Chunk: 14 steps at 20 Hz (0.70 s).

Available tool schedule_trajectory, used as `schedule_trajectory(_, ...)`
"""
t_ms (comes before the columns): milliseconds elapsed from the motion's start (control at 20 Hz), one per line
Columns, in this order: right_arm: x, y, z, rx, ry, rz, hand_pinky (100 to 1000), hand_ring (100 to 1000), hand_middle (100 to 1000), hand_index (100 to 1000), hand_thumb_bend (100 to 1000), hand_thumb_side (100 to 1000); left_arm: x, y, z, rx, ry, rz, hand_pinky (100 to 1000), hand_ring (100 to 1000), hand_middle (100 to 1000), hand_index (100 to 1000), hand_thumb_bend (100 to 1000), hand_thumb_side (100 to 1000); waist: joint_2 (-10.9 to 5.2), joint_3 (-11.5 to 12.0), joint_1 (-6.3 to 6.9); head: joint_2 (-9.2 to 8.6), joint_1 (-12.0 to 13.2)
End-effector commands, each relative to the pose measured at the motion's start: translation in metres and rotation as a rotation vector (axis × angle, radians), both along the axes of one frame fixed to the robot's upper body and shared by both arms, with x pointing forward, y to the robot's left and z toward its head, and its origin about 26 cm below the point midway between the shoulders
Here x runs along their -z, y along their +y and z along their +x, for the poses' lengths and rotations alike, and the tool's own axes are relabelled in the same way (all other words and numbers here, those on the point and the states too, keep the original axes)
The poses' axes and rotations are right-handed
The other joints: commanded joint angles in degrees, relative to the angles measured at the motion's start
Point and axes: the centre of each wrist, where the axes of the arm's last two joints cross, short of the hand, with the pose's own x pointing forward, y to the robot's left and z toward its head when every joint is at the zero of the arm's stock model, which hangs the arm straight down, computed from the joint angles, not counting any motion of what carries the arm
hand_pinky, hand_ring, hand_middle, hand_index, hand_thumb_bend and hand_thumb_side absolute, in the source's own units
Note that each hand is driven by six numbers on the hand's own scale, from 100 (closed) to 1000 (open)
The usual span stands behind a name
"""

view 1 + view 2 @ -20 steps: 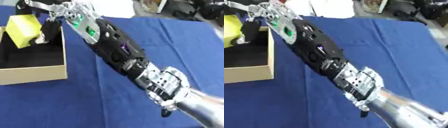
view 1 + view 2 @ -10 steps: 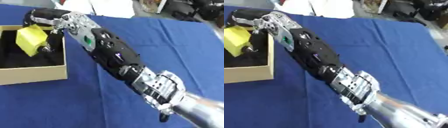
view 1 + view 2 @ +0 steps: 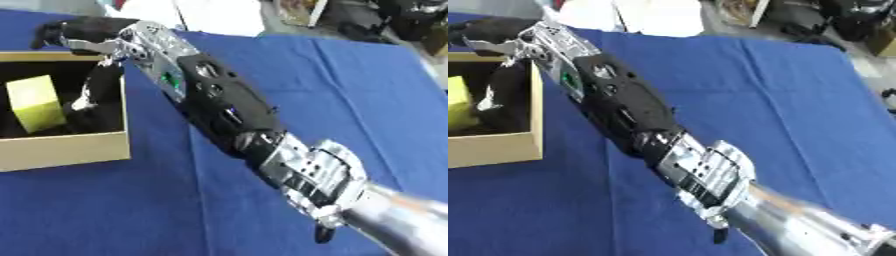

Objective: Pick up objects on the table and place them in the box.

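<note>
A cardboard box with a dark inside stands at the left on the blue tablecloth. A yellow block lies tilted on the box floor near its left side. My right arm stretches from the lower right across to the box, and my right hand hovers over the box's far right corner. It is open, with a black finger hanging straight down into the box to the right of the block, apart from it. The left hand shows in no view.
The blue cloth covers the table to the right of the arm. White sheets and dark clutter lie beyond the far edge. My forearm crosses the middle of the table.
The yellow block, held at the hand's fingers over the box a second ago, has dropped free onto the box floor. The hand's fingers have opened and now hang beside it.
</note>
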Motion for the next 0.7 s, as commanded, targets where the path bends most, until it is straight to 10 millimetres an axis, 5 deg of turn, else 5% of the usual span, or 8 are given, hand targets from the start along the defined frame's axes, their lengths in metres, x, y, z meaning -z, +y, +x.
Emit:
schedule_trajectory(50,-0.023,-0.005,-0.003,0.002,-0.071,0.020,919,1000,995,976,542,421,-0.007,0.000,-0.003,0.002,-0.024,0.009,899,705,632,740,384,802,-1.41,-0.1,0.82,-0.26,-0.1)
schedule_trajectory(350,-0.052,-0.021,-0.015,-0.056,-0.117,0.142,893,984,967,955,384,313,-0.005,0.002,-0.004,-0.008,-0.016,0.007,899,705,631,739,385,802,-2.02,-0.9,1.19,0.50,0.4)
schedule_trajectory(600,-0.089,-0.058,-0.039,-0.117,-0.132,0.342,852,944,908,910,100,347,0.000,0.006,-0.005,-0.026,-0.003,0.002,900,704,632,739,385,802,-2.72,-2.2,1.66,1.03,1.3)
schedule_trajectory(700,-0.099,-0.076,-0.051,-0.134,-0.142,0.420,838,932,891,895,100,353,0.001,0.007,-0.005,-0.034,0.002,0.000,900,704,632,739,385,803,-2.89,-2.9,1.94,1.10,1.7)
